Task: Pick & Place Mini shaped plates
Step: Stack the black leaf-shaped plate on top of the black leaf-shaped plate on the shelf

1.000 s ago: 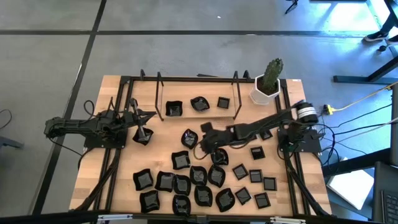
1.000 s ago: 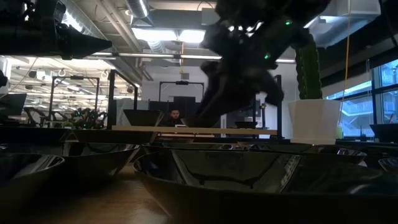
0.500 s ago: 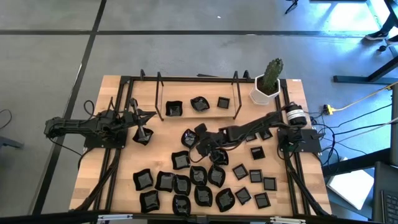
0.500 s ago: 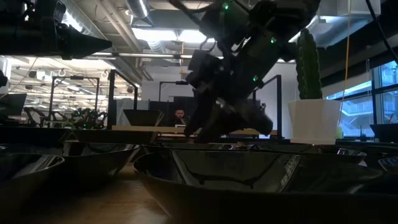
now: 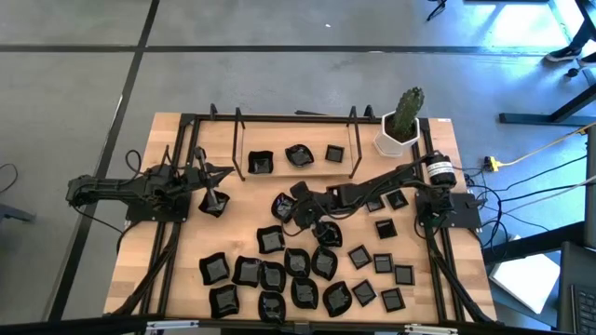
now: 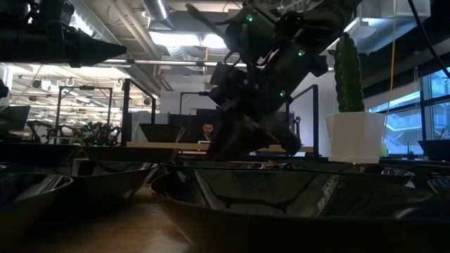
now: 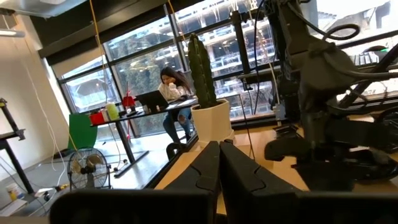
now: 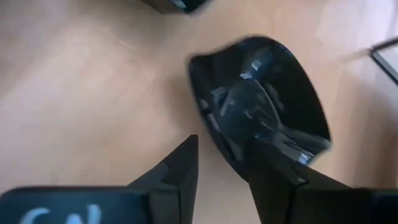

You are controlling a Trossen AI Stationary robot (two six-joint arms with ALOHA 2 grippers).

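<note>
we count about twenty-five mini shaped plates (image 5: 271, 239) on the table (image 5: 168, 279), three of them inside the black rack (image 5: 294, 140), plus one potted cactus (image 5: 400, 121) and two arms.

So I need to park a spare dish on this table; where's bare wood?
Bare wood lies along the left edge, below the left arm, and around the right arm's base. The plates crowd the front centre; the far rack holds three.
</note>
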